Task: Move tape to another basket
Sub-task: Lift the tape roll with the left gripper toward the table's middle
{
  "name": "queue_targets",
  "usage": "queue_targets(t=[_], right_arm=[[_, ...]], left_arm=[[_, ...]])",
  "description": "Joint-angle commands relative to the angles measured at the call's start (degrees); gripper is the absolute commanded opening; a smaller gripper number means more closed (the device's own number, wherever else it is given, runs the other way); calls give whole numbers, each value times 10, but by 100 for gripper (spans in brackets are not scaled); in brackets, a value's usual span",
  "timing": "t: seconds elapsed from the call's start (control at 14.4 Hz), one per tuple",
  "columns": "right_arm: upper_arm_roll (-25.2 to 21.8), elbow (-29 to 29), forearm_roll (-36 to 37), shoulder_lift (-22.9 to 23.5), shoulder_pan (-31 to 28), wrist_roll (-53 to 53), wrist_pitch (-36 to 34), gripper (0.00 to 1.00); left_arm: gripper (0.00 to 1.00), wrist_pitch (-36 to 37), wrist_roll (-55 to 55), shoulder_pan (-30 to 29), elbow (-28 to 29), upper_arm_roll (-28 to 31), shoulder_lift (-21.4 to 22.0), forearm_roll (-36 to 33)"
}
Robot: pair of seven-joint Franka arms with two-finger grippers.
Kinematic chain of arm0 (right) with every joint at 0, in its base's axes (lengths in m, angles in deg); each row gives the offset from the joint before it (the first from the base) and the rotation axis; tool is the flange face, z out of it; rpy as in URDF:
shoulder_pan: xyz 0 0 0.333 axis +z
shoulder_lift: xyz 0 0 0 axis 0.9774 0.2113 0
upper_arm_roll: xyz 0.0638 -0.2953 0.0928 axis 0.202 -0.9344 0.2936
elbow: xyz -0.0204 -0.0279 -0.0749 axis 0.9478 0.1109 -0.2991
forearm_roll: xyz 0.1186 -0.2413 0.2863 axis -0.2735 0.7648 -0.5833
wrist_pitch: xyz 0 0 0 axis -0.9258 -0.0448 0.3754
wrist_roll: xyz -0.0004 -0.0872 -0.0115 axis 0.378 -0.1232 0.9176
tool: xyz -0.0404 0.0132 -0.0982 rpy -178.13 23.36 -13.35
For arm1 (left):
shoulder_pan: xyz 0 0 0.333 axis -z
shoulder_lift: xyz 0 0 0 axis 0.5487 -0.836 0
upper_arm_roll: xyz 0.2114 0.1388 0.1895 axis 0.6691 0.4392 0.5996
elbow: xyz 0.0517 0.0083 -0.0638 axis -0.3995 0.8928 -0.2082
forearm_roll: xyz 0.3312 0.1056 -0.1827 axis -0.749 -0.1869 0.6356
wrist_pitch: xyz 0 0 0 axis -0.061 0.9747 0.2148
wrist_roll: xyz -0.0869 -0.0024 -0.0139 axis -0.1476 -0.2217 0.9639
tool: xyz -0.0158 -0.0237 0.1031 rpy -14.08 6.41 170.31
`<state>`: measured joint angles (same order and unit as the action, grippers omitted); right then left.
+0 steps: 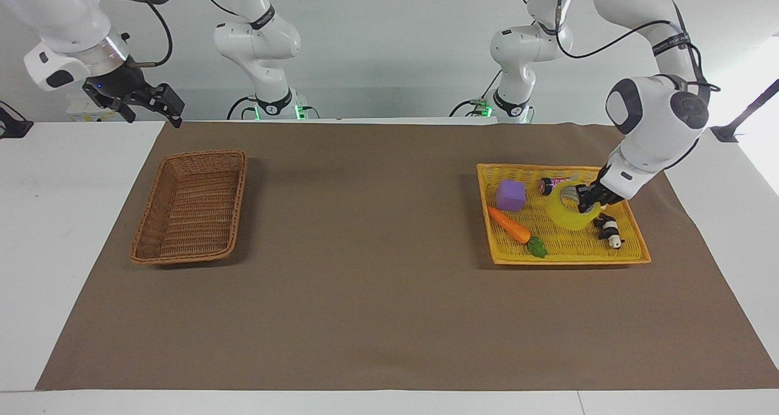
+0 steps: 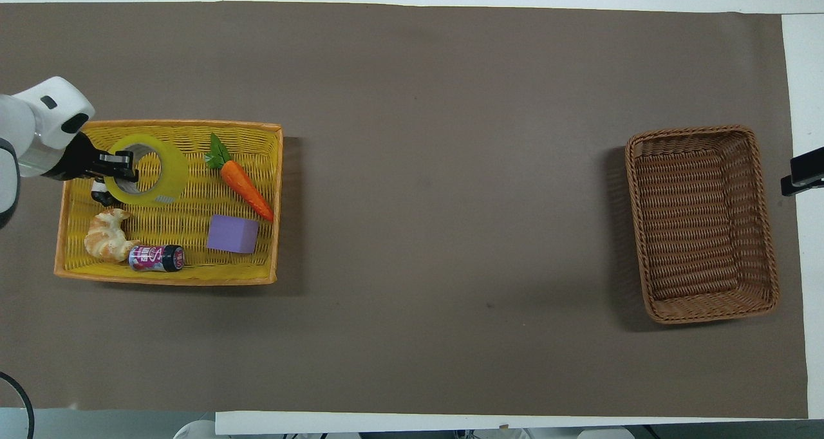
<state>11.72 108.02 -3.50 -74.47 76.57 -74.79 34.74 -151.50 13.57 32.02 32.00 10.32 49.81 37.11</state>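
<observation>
Translucent yellow film wound on a pale core makes the wide roll of packing tape (image 1: 570, 211) a smooth, stiff ring, and the left pincer (image 1: 585, 199) is pinching the wall of that ring, one finger inside the hole and one outside, with the roll tilted and raised over the bright yellow woven basket (image 1: 633, 258). The step in hand looks like the lift-out and carry. It would go best by rising straight until the roll's low edge clears the rim and the small black-and-white toy animal (image 1: 609, 230) just under it, then travelling level over the brown paper mat (image 1: 365, 293) on the worktop toward the rectangular tan-brown wicker basket (image 1: 192, 205), which lies well apart at the right arm's end. Slick tape film may pivot in a narrow pinch, so an unhurried sweep seems wise. In the yellow basket lie an orange toy carrot with green leaves (image 2: 239, 177), a matte purple cube (image 2: 233, 233), a golden croissant (image 2: 108, 235) and a small pink-labelled can on its side (image 2: 156, 258). The right pincer (image 1: 163, 104), spread wide, waits above the worktop's edge near the wicker basket.
</observation>
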Motion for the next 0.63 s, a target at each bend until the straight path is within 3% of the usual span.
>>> queue_targets(t=[0.0,0.56], right_arm=[[4,9,2,-10,-7,15,-3,100],[4,9,2,-10,-7,15,-3,100]], left_arm=[[0,30,-54,34,-54,3,-10,67],[0,-104,-254,230,-60,3,-17,133]])
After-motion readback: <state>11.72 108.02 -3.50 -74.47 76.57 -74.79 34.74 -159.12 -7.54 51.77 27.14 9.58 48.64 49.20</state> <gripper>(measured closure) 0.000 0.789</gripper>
